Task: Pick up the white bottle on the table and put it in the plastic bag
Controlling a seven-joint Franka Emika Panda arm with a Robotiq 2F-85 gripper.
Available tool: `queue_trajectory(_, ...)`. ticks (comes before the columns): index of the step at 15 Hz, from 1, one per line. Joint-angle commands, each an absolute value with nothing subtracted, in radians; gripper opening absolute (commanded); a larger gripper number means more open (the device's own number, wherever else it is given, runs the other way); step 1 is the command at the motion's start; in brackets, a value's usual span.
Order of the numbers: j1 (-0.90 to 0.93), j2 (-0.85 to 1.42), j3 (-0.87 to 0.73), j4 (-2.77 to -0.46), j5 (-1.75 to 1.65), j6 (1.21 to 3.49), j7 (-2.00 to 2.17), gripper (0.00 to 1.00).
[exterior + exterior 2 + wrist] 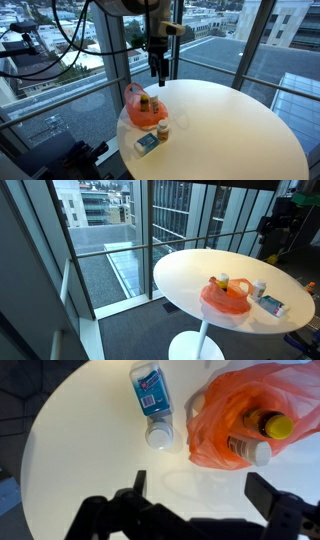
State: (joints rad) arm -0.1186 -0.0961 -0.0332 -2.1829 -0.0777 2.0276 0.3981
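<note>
- My gripper point(197, 480) hangs over the table point(90, 450), fingers point(138, 488) spread wide with nothing between them.
- The white bottle point(159, 434) stands upright on the table at my 11 o'clock, outside the bag and untouched.
- The orange bag point(212, 425) lies at my 1 o'clock, just beside the white bottle, at its 3 o'clock.
- Inside the bag are a yellow-capped bottle point(272, 426) and a white-capped one point(256, 453).
- A blue pack point(150, 385) lies at the white bottle's 12 o'clock; I cannot tell whether they touch.
</note>
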Motion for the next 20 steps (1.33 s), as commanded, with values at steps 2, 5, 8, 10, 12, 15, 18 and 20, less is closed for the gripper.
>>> queue_trajectory(2,-0.117,-0.054,-0.058,-2.227,-0.078,2.136,0.374,1.00)
queue_trajectory(5,-0.122,-0.021,-0.078,-2.281,-0.076,2.248,0.364,1.00)
queue_trajectory(8,-0.126,0.003,-0.098,-2.340,-0.069,2.340,0.360,1.00)
queue_trajectory(10,-0.127,0.010,-0.110,-2.384,-0.072,2.395,0.364,1.00)
queue_trajectory(12,-0.128,0.023,-0.120,-2.418,-0.074,2.445,0.366,1.00)
queue_trajectory(15,-0.134,0.058,-0.138,-2.450,-0.075,2.507,0.369,1.00)
queue_trajectory(18,-0.141,0.107,-0.156,-2.447,-0.059,2.543,0.358,1.00)
queue_trajectory(20,-0.143,0.144,-0.167,-2.427,-0.050,2.552,0.353,1.00)
